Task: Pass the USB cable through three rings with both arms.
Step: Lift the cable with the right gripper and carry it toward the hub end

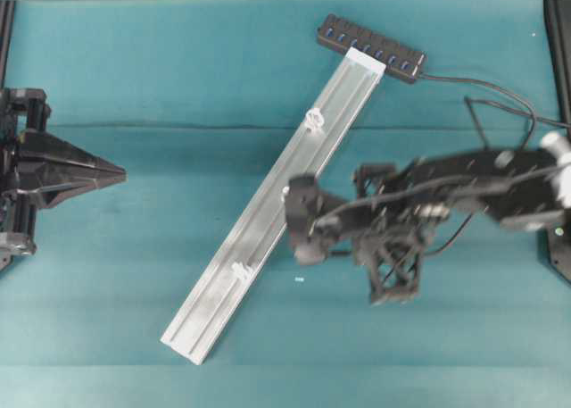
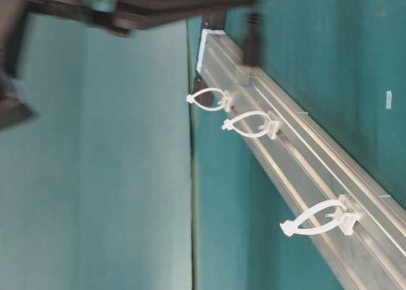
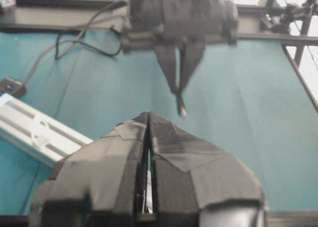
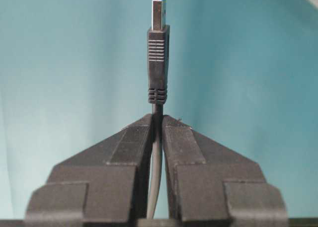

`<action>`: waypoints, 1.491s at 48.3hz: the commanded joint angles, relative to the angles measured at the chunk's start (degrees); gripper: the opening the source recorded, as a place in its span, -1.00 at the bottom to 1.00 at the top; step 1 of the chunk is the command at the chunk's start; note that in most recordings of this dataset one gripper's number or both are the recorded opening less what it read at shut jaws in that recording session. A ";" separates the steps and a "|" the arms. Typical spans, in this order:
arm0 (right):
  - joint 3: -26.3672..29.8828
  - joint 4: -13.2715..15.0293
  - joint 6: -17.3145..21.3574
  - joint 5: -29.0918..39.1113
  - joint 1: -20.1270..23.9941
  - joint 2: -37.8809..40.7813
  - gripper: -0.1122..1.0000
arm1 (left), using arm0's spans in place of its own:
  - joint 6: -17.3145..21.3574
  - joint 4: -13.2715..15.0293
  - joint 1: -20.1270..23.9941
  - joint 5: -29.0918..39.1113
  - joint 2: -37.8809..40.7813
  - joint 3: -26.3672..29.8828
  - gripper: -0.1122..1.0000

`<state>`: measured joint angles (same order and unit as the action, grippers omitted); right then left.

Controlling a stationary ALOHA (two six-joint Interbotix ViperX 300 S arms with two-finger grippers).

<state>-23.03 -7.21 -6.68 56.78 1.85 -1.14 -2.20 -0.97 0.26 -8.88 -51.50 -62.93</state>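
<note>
Right gripper [image 4: 157, 118] clamps the cable [image 4: 156, 177] just behind its plug [image 4: 158, 63]; left gripper [image 1: 116, 170] closed, empty. Risk: plug snagging a ring [image 1: 314, 120] through misalignment.

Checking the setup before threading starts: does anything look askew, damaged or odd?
Nothing stands out. The rail lies diagonally, but its three rings stand intact. The right gripper grips the USB cable just behind its plug, which sticks out straight.
</note>
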 commanded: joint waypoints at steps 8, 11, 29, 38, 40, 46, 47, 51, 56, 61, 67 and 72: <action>4.04 -0.09 -6.15 8.70 -6.15 -5.10 -0.61 | -0.09 -0.09 -0.18 -0.18 -0.44 0.79 -0.82; 4.83 -0.09 -8.17 10.46 -7.91 -5.89 -0.61 | -0.18 -0.09 -0.09 0.18 -0.53 0.79 -0.82; 8.79 1.23 -18.98 13.45 -18.90 -9.23 -0.61 | -0.44 -0.09 -0.09 1.41 -2.55 1.58 -0.82; 11.07 5.10 -24.08 13.71 -21.80 -9.32 -0.61 | -0.44 -0.18 0.00 1.58 -3.96 1.85 -0.82; 11.16 6.33 -25.49 13.71 -22.68 -9.14 -0.61 | -0.44 -0.09 0.00 1.49 -3.96 1.85 -0.82; 11.34 7.21 -28.39 13.45 -24.96 -8.44 -0.61 | -0.97 -0.09 -0.18 -0.62 -3.96 2.81 -0.82; 11.43 7.21 -28.92 13.36 -25.22 -8.35 -0.61 | -1.14 -0.09 -0.09 -1.14 -3.96 2.99 -0.82; 12.04 7.21 -31.11 13.01 -26.10 -8.09 -0.61 | -1.23 -0.09 -0.18 -2.29 -3.87 3.78 -0.82; 12.13 7.21 -33.93 12.30 -27.25 -8.09 -0.61 | -1.49 -0.09 -0.18 -2.20 -3.60 3.96 -0.82; 11.60 7.21 -37.53 11.43 -29.36 -7.82 -0.61 | -1.49 -0.09 -0.18 -2.55 -2.55 4.22 -0.82; 10.46 7.29 -42.01 10.28 -31.29 -7.03 -0.61 | -1.49 -0.09 -0.26 -3.25 -0.79 5.36 -0.82; 8.96 7.38 -46.58 7.82 -32.26 -6.24 -0.61 | -1.49 -0.09 -0.26 -3.78 0.53 5.98 -0.82</action>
<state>-13.45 0.00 -50.19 66.36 -29.97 -7.82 -3.78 -0.97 0.09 -11.78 -51.94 -58.89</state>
